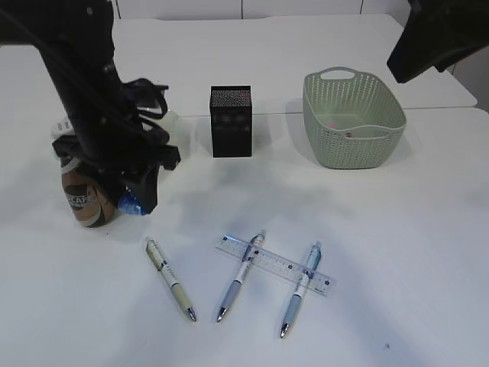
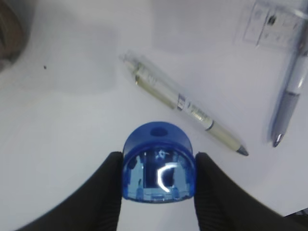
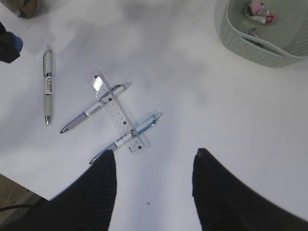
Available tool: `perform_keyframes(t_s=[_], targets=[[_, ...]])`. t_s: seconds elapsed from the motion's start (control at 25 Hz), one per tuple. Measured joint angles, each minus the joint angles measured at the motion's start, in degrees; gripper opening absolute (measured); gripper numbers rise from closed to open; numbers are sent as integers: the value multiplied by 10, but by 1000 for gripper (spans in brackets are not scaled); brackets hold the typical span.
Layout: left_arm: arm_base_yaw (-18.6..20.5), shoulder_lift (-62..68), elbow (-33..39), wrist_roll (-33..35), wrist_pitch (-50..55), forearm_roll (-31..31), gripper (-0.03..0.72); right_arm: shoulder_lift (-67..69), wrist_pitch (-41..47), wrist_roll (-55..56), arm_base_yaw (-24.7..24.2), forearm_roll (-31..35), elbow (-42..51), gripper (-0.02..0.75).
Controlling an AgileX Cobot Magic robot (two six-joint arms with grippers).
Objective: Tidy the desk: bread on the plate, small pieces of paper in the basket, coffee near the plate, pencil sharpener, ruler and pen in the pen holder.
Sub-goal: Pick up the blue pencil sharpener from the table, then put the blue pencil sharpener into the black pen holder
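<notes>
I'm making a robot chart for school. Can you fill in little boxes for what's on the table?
left fingers: closed on the blue pencil sharpener
right fingers: open, holding nothing
pens: three, lying flat on the table
ruler: clear, lying across two pens
basket: green, with paper scraps inside
pen holder: black, upright
coffee bottle: beside the left arm

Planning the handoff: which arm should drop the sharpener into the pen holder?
Left. Its gripper already clamps the blue pencil sharpener, and the black pen holder stands nearby; the right gripper hovers empty.
</notes>
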Motion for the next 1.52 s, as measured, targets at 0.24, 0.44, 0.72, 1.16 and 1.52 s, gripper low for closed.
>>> perform_keyframes(t_s=[0.24,0.44,0.72,1.16,1.52], targets=[[0,0,-91,0,5,3,301,0,0,0,0,0,0,410],[0,0,-109,3,-53,20,301,0,0,0,0,1,0,410],[0,0,-109,15,-224,27,301,0,0,0,0,1,0,410],[0,60,-109,43,-460,27,301,0,0,-6,0,1,0,410],[0,133,-109,52,-618,44,301,0,0,-10,0,0,0,410]])
